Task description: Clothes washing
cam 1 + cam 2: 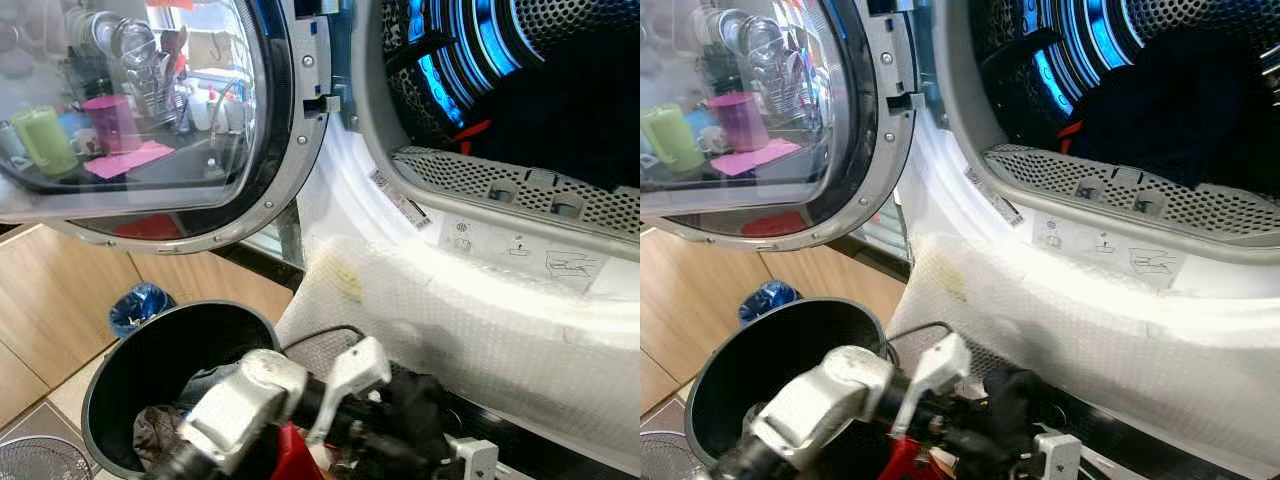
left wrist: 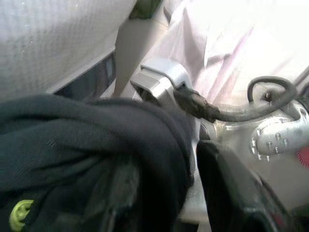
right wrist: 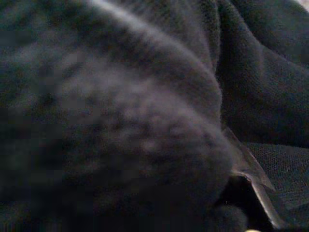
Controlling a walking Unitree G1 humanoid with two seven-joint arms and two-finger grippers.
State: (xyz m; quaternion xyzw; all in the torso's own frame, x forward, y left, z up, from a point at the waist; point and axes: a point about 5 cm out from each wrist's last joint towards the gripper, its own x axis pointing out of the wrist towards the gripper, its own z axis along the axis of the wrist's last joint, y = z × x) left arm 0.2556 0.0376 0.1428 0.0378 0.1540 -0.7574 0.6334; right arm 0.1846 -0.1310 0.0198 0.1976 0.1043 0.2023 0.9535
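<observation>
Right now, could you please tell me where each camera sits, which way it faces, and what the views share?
Left eye: on the head, looking down at the open washer drum, glass door and black basket; left arm in the foreground.
Right eye: beside it, same scene.
Left wrist: on the left arm, facing dark clothing beside the other arm's silver joint.
Right wrist: pressed against the dark clothing.
Shared: both wrist views show the clothing.

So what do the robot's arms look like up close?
The left arm is chunky silver metal with rounded joints and a pale angular bracket near the wrist. A thin black cable loops out from it, and there is a bright red thing underneath. In the left wrist view, a silver bracket has a black cable plugged in, a plate dotted with small screws, and a long black finger.
</observation>
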